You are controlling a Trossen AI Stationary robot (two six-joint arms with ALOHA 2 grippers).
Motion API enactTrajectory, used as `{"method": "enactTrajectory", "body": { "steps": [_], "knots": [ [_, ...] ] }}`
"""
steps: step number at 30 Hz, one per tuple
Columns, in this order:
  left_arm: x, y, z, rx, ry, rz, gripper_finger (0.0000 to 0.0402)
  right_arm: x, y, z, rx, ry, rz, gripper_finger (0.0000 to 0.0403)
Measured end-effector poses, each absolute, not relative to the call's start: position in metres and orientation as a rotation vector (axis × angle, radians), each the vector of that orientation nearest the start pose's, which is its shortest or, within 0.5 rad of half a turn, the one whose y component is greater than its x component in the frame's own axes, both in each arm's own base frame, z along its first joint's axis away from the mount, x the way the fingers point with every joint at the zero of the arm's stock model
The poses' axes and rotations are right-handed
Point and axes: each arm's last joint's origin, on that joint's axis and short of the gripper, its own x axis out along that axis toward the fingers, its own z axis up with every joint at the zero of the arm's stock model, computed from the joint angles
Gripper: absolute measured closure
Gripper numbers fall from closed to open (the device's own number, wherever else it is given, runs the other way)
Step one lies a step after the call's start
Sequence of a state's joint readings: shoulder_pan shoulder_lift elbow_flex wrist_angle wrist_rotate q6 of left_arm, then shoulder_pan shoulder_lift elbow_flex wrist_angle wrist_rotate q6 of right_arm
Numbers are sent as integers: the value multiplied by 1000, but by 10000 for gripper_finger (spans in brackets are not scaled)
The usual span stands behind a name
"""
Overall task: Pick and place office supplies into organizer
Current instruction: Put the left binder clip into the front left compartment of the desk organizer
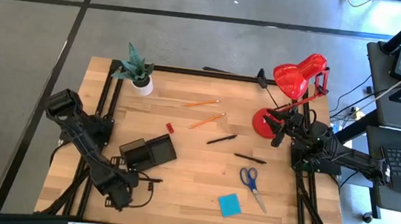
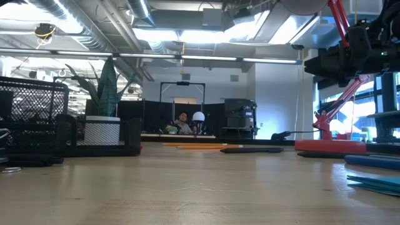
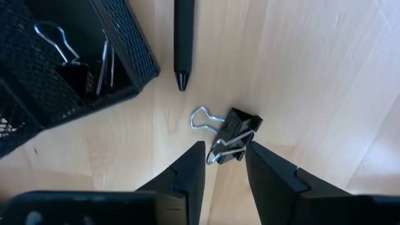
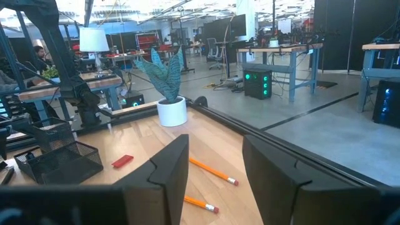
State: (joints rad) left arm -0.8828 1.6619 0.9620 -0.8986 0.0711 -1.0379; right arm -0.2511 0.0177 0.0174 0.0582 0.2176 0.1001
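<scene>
My left gripper (image 1: 129, 186) (image 3: 225, 153) is open low over the near-left table, its fingertips on either side of a small black binder clip (image 3: 236, 132) lying flat on the wood. I cannot tell whether they touch it. A black pen (image 3: 183, 44) lies just beyond the clip. The black mesh organizer (image 1: 148, 151) (image 3: 62, 69) holds another clip (image 3: 59, 47). My right gripper (image 1: 280, 137) (image 4: 215, 169) is open in the air by the lamp base. Two orange pencils (image 1: 201, 103) (image 1: 207, 120), a red piece (image 1: 170, 127), two black pens (image 1: 221, 139) (image 1: 249, 159), blue scissors (image 1: 253, 183) and a blue sticky pad (image 1: 229, 204) lie on the table.
A potted plant (image 1: 137, 72) stands at the far-left corner and a red desk lamp (image 1: 293, 84) at the far right, close to my right arm. Black frame rails run along the table's edges. Bare wood lies between the organizer and the scissors.
</scene>
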Motion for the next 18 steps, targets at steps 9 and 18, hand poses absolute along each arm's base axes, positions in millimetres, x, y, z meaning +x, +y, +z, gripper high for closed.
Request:
{"method": "enactTrajectory", "body": {
  "steps": [9, 18],
  "knots": [
    [168, -209, 157, -143, 1600, 146, 285, 92, -30, 174, 98, -82, -465, 249],
    [168, -209, 157, -153, 1600, 153, 295, 92, -30, 174, 98, -82, -465, 249]
  ]
}}
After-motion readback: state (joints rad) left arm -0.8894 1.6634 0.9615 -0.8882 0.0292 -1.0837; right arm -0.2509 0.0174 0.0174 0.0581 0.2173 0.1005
